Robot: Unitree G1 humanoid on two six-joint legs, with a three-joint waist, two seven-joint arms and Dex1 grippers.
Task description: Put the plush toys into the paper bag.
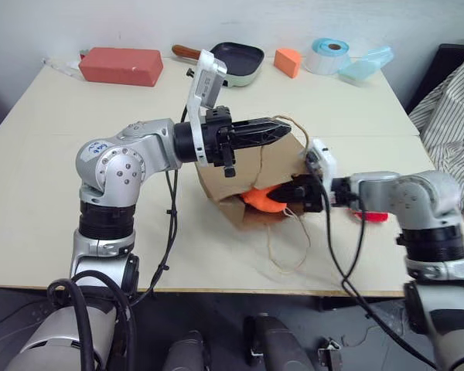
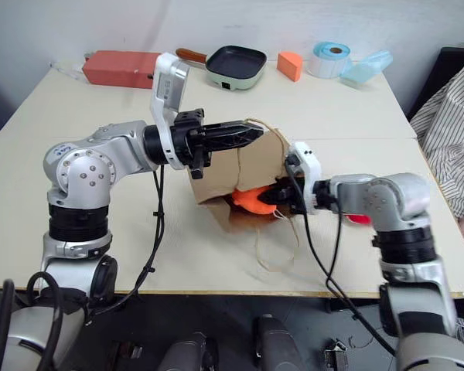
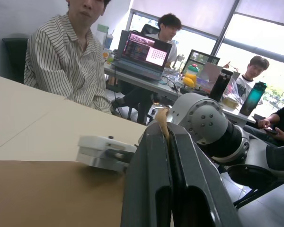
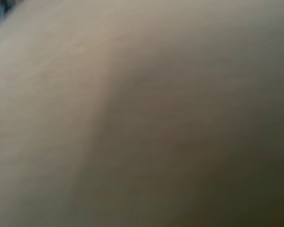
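The left tool is nearest, its two black fingers pressed together on a twisted paper-cord handle of the paper bag, holding that side of the bag up above the worktop. The bag is plain brown kraft, creased, lying on its side at the middle of the worktop with its mouth opening toward the robot's right; a second cord handle trails loose over the worktop toward the near edge. The right tool reaches in from the right, level with the bag's mouth, its fingers nipped on the bright orange plush toy. The fuzzy toy sits right at the mouth, partly inside, just below the left tool. The red plush toy lies on the worktop beside the right forearm, mostly hidden by it.
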